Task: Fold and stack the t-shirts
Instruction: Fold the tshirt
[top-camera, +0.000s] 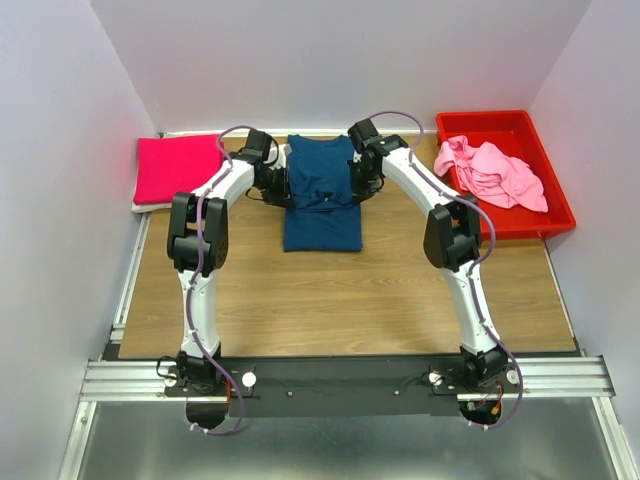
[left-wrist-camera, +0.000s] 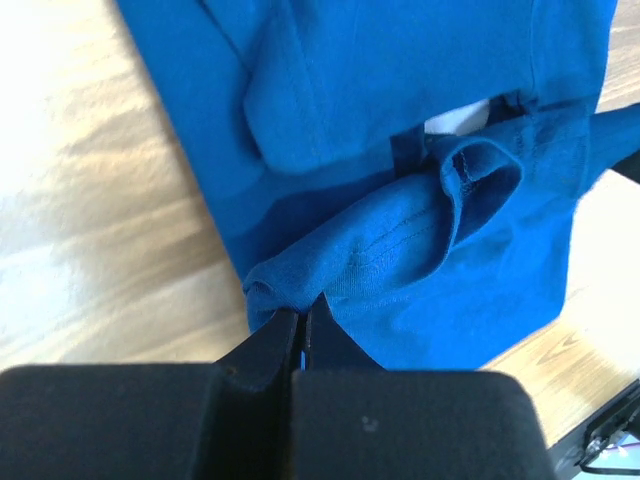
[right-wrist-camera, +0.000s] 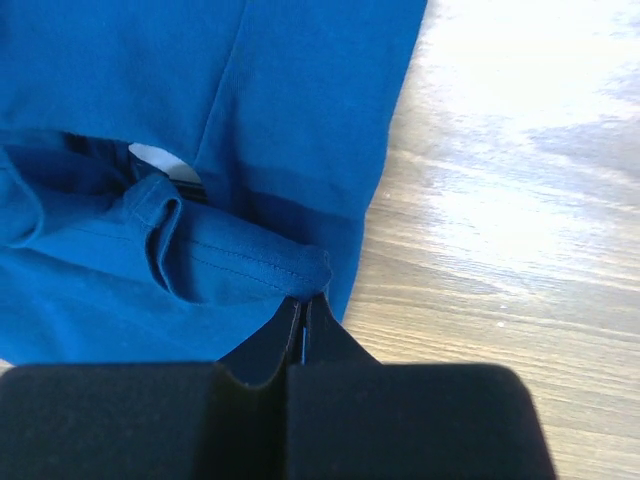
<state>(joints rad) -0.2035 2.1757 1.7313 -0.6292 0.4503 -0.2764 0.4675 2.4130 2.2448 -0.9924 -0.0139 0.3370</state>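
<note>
The navy blue t-shirt (top-camera: 321, 195) lies at the middle back of the table, its far part lifted and doubled toward me. My left gripper (top-camera: 281, 186) is shut on its left edge (left-wrist-camera: 285, 290). My right gripper (top-camera: 357, 184) is shut on its right edge (right-wrist-camera: 300, 272). A sliver of the white print (left-wrist-camera: 460, 117) peeks out under the fold in the left wrist view. It also shows in the right wrist view (right-wrist-camera: 160, 160). The magenta t-shirt (top-camera: 175, 168) lies folded at the back left. The light pink t-shirt (top-camera: 492, 171) lies crumpled in the bin.
The red plastic bin (top-camera: 543, 160) stands at the back right against the wall. White walls close in the back and both sides. Bare wooden tabletop (top-camera: 340, 300) lies between the shirt and the arm bases.
</note>
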